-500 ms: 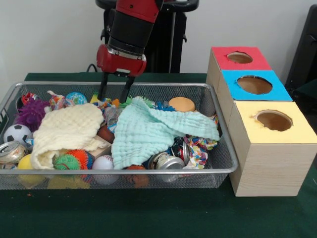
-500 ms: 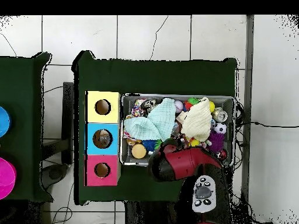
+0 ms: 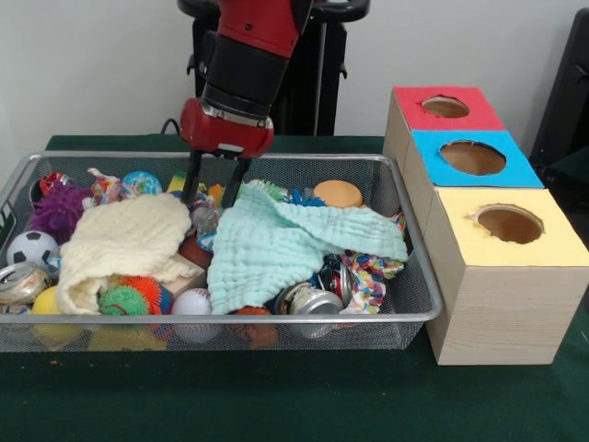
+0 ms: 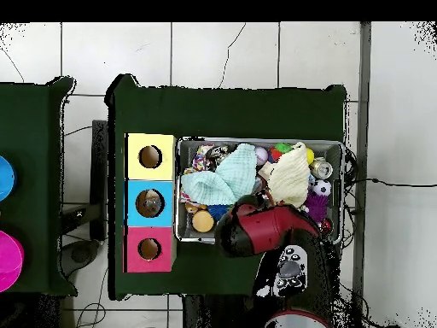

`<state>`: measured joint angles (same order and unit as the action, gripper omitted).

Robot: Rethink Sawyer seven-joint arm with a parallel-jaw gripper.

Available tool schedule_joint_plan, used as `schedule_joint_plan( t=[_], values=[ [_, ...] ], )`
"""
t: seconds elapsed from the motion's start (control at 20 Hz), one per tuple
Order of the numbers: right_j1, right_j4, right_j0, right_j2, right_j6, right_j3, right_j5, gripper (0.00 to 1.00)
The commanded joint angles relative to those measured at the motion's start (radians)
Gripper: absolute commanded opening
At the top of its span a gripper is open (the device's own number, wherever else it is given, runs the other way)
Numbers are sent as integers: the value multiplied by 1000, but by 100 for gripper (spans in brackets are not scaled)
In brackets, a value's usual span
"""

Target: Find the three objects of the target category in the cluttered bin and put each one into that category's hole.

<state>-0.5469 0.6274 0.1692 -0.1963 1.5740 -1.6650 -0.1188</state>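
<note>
The silver wire mesh bin [image 3: 419, 318] [image 4: 181, 236] holds a cluttered pile. A mint cloth [image 3: 276, 244] [image 4: 218, 182] and a cream cloth [image 3: 124, 238] [image 4: 290, 175] cover most of it. Around them lie balls, a soccer ball [image 3: 30, 247], cans [image 3: 311, 300], a wooden disc [image 3: 338, 193] [image 4: 203, 221] and spiky toys. My gripper [image 3: 213, 195] is open and points down into the gap between the two cloths. In the overhead view the arm hides its fingers. Three boxes stand beside the bin with a red [image 3: 445, 107], a blue [image 3: 472, 157] and a yellow hole [image 3: 508, 224].
The wooden boxes [image 4: 150, 202] stand in a row against the bin's side on the green table [image 3: 276, 396]. The robot's pedestal [image 3: 308, 74] rises behind the bin. A second green table with blue and pink discs [image 4: 4, 256] stands apart in the overhead view.
My gripper has moved lower into the bin, and its fingertips now reach the items between the two cloths. The arm has shifted slightly.
</note>
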Motion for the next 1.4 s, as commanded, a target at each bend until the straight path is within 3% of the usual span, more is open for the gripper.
schedule_joint_plan(
  t=[0.05,0.25,0.95,1.4],
  values=[
    [118,35,-12,17,115,86,104,100],
    [137,34,9,35,104,76,99,100],
    [32,64,11,67,49,19,72,100],
    [59,74,0,34,101,55,238,100]
  ],
)
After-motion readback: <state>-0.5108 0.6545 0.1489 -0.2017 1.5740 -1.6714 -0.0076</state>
